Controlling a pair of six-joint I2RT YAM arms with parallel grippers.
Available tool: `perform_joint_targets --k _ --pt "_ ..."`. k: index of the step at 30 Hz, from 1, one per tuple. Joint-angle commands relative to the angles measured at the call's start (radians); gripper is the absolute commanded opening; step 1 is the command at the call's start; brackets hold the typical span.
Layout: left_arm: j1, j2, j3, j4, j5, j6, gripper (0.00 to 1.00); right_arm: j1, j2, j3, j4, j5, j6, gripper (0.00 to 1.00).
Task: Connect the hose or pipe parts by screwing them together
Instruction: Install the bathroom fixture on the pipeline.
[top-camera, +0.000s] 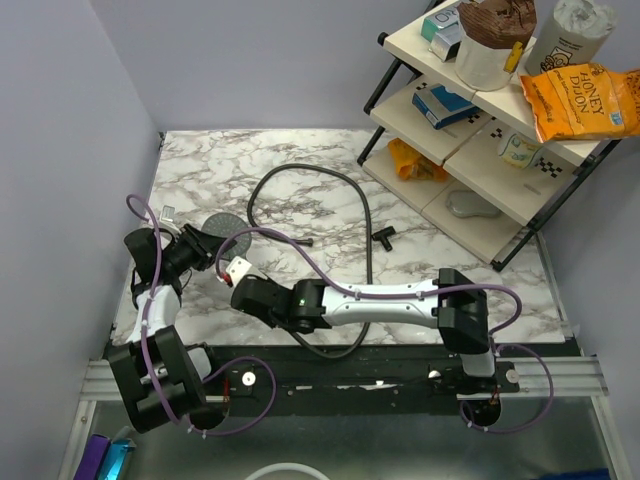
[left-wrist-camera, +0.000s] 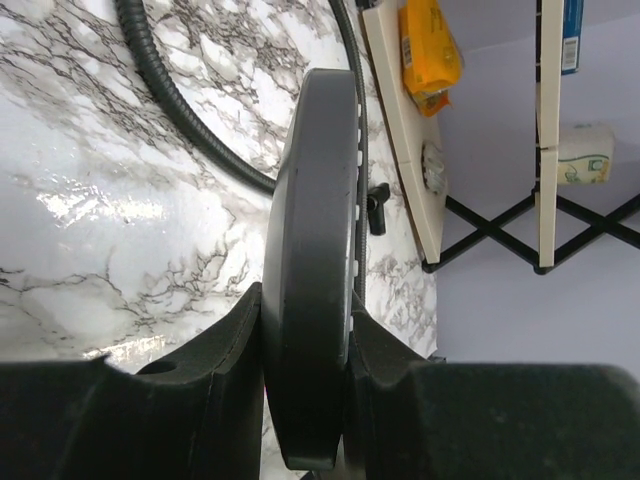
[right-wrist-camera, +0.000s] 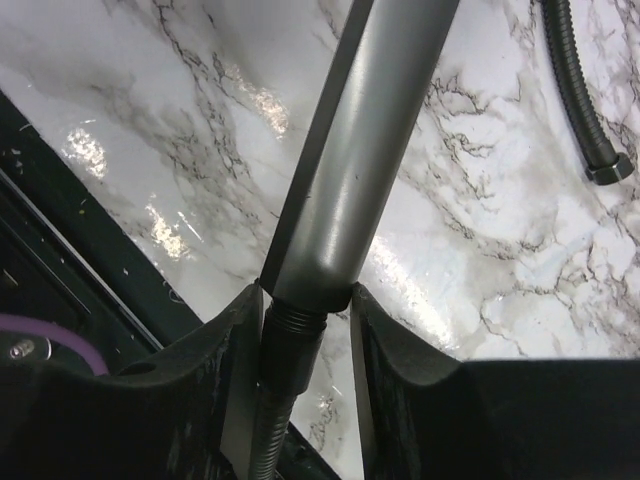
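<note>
Top view first: the left gripper has the shower head at the left of the marble table, and the right gripper sits just beside it. The black hose loops across the middle. On the rack, the top shelf carries a white tub heaped with something brown and an orange bag; lower shelves hold a blue box and a yellow packet.

Left wrist: the gripper is clenched on the shower head, its disc edge-on between the pads.

Right wrist: the gripper flanks the threaded end of the handle – pressing or merely alongside, I cannot tell – with the hose just beneath.
</note>
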Motion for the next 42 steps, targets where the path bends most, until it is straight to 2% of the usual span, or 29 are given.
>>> perform_joint_targets --k 1,8,10,11,12,14,15,24,27,32,36,37,39,40,42 --pt "0.006 -0.012 0.023 0.023 0.023 -0.031 0.00 0.002 0.019 0.029 0.033 0.002 0.004 0.39" --pt "0.004 -0.015 0.017 0.043 0.033 -0.048 0.00 -0.026 -0.016 0.034 0.047 -0.040 0.027 0.19" --pt "0.006 -0.015 0.011 0.059 0.041 -0.060 0.00 -0.055 -0.057 0.005 0.081 -0.137 0.043 0.17" --pt "0.004 -0.015 0.009 0.065 0.043 -0.065 0.00 -0.069 -0.076 -0.014 0.134 -0.186 0.046 0.17" --pt "0.004 -0.015 0.007 0.075 0.047 -0.072 0.00 -0.081 -0.093 -0.031 0.170 -0.314 0.058 0.17" --pt "0.004 -0.012 0.004 0.087 0.058 -0.081 0.00 -0.121 -0.139 -0.097 0.284 -0.427 0.079 0.17" --pt "0.004 -0.007 0.001 0.102 0.066 -0.092 0.00 -0.134 -0.148 -0.113 0.318 -0.558 0.104 0.16" --pt "-0.002 -0.015 -0.005 0.136 0.082 -0.118 0.00 -0.254 -0.136 -0.291 0.671 -1.043 0.300 0.17" --pt "0.000 -0.016 -0.009 0.150 0.087 -0.129 0.00 -0.283 -0.111 -0.385 0.863 -1.143 0.432 0.17" --pt "0.001 -0.022 -0.014 0.168 0.093 -0.144 0.00 -0.319 -0.061 -0.503 1.192 -1.182 0.616 0.17" --pt "0.001 -0.028 -0.014 0.171 0.093 -0.147 0.00 -0.343 -0.015 -0.577 1.392 -1.183 0.765 0.26" --pt "0.001 -0.030 -0.014 0.171 0.092 -0.147 0.00 -0.349 -0.006 -0.591 1.409 -1.179 0.774 0.35" --pt "0.001 -0.030 -0.014 0.171 0.090 -0.147 0.00 -0.352 -0.005 -0.601 1.390 -1.162 0.765 0.46" --pt "0.003 -0.032 -0.014 0.171 0.090 -0.146 0.00 -0.355 -0.013 -0.606 1.367 -1.134 0.750 0.59" --pt "0.006 -0.036 -0.013 0.159 0.086 -0.141 0.00 -0.362 -0.059 -0.608 1.223 -1.096 0.665 0.69"
